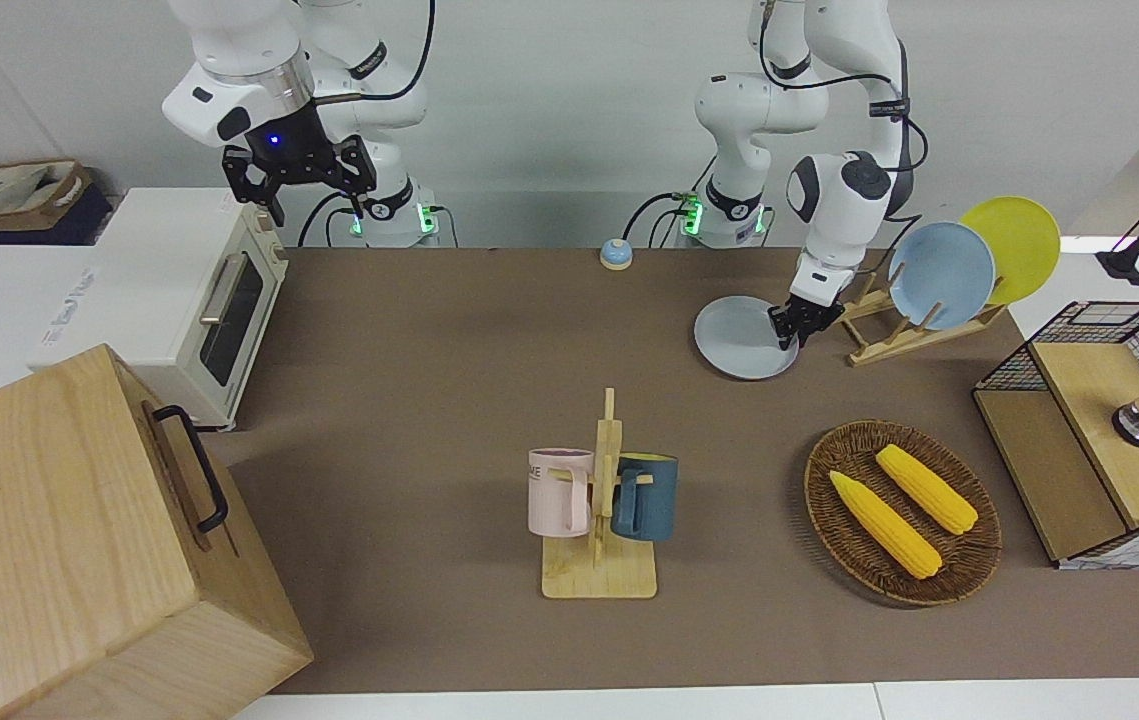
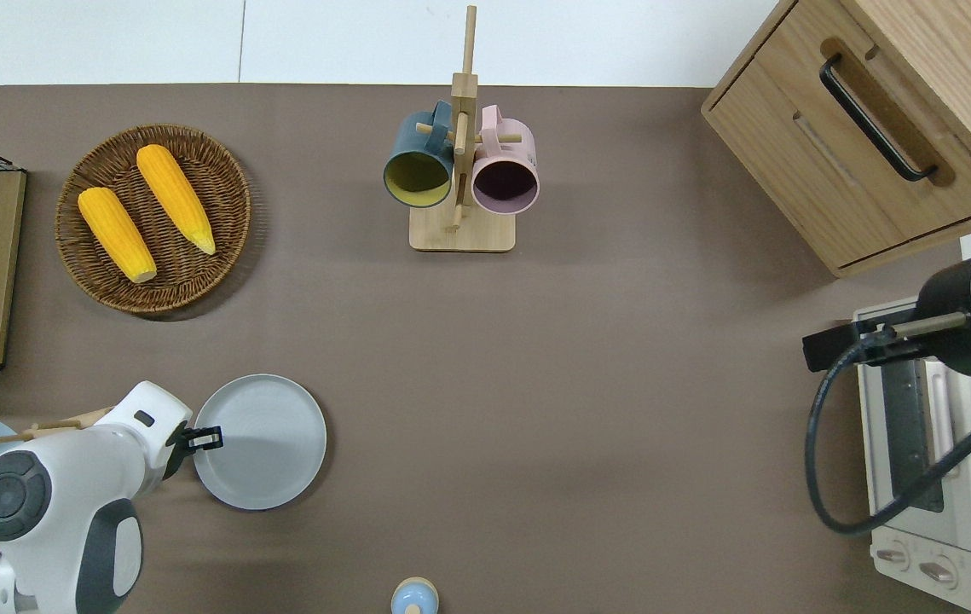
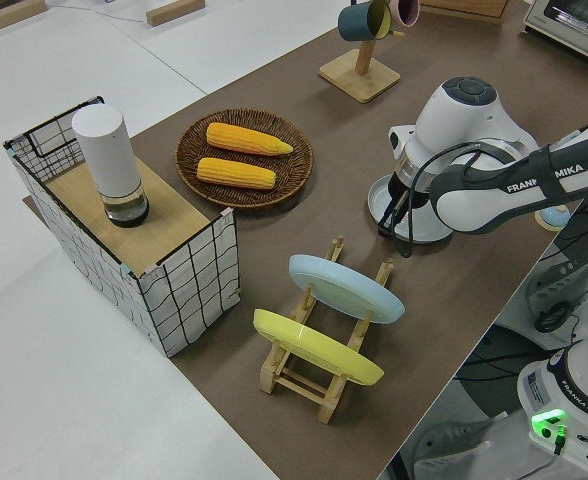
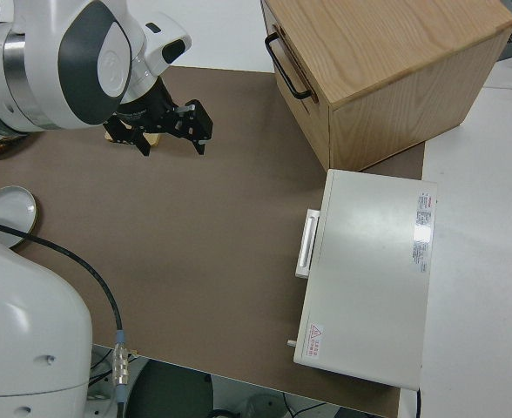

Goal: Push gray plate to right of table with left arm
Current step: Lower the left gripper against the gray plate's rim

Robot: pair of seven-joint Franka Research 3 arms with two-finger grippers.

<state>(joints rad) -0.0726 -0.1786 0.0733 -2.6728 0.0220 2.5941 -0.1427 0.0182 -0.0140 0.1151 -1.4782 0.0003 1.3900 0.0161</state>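
Observation:
The gray plate [image 1: 741, 340] lies flat on the brown table [image 1: 429, 400], near the robots and toward the left arm's end. It also shows in the overhead view [image 2: 268, 443] and the left side view [image 3: 432, 230]. My left gripper [image 1: 791, 330] is low at the plate's rim on the side toward the left arm's end [image 2: 210, 438], fingers together and holding nothing. The arm hides part of the plate in the left side view, where the gripper [image 3: 394, 215] points down. My right gripper [image 1: 299, 175] is parked with its fingers spread wide.
A wooden rack holds a sky-blue plate [image 1: 941, 275] and a yellow plate [image 1: 1011, 248] beside the left gripper. A basket of corn [image 1: 902, 510], a mug stand [image 1: 601, 500], a small bell [image 1: 615, 254], a toaster oven [image 1: 199, 300] and a wooden cabinet [image 1: 79, 540] stand around.

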